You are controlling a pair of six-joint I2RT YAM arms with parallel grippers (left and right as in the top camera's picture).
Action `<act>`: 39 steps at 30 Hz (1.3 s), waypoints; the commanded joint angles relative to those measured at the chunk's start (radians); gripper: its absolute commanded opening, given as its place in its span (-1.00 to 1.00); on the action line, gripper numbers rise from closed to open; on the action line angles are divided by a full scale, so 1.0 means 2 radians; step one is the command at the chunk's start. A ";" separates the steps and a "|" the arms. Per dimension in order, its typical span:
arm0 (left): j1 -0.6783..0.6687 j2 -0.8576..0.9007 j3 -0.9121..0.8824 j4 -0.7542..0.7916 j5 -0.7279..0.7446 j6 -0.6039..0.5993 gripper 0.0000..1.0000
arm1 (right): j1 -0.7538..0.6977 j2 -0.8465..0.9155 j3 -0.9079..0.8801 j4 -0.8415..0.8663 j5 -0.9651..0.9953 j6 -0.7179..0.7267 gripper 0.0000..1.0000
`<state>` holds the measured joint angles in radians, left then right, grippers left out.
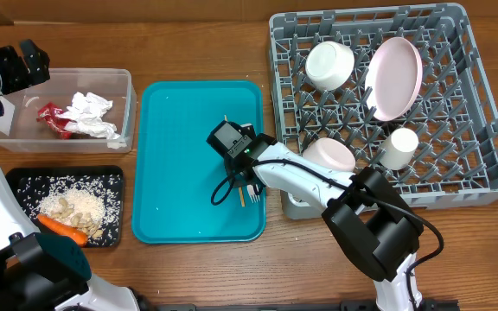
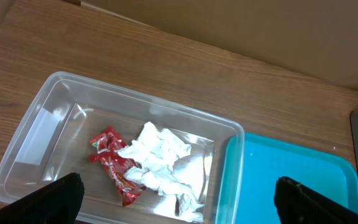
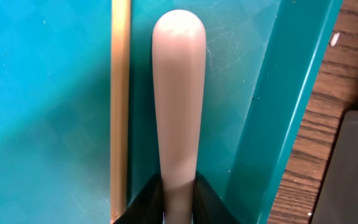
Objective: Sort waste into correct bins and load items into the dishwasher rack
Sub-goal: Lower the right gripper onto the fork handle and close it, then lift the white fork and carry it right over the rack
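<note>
My right gripper (image 3: 179, 200) is shut on the handle of the white plastic fork (image 3: 179, 93), which lies on the teal tray (image 3: 42, 93) near its right rim. The thin wooden stick (image 3: 120, 106) lies alongside it on the left. From overhead, the right gripper (image 1: 247, 173) is low over the tray, with the fork (image 1: 254, 187) and stick (image 1: 241, 197) below it. The left gripper (image 1: 11, 65) hangs wide open above the clear tub (image 1: 126, 95), which holds a red wrapper (image 2: 114, 165) and crumpled napkins (image 2: 160, 158). Nothing is between the left gripper's (image 2: 179, 208) fingers.
The grey dishwasher rack (image 1: 482, 164) at right holds a white bowl (image 1: 330, 64), a pink bowl (image 1: 394, 78), a white cup (image 1: 399, 147) and a pale pink bowl (image 1: 328, 155). The black tray (image 1: 24, 177) at front left holds rice and crumbs (image 1: 76, 206) and a carrot (image 1: 61, 227).
</note>
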<state>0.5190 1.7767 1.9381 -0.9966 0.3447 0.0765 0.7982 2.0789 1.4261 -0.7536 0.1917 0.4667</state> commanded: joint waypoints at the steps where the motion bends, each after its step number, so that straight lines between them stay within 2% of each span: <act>1: -0.001 -0.002 0.005 0.001 0.003 -0.006 1.00 | -0.004 0.004 -0.015 -0.008 0.003 -0.001 -0.70; 10: -0.001 -0.002 0.005 0.001 0.003 -0.006 1.00 | -0.004 0.004 -0.015 -0.009 0.003 -0.001 -0.70; 13: -0.001 -0.002 0.005 0.001 0.003 -0.006 1.00 | -0.004 0.004 -0.015 -0.008 0.003 -0.001 -0.92; 24: -0.001 -0.002 0.005 0.001 0.003 -0.006 1.00 | -0.004 -0.008 0.073 -0.084 0.003 -0.002 -0.92; 31: -0.001 -0.002 0.005 0.001 0.003 -0.006 1.00 | -0.007 -0.039 0.098 -0.100 0.000 -0.034 -0.92; 39: -0.001 -0.002 0.005 0.001 0.003 -0.006 1.00 | -0.071 -0.118 0.103 -0.113 -0.006 -0.065 -0.92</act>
<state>0.5190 1.7767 1.9381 -0.9966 0.3447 0.0765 0.7403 1.9659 1.5887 -0.9726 0.1783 0.3916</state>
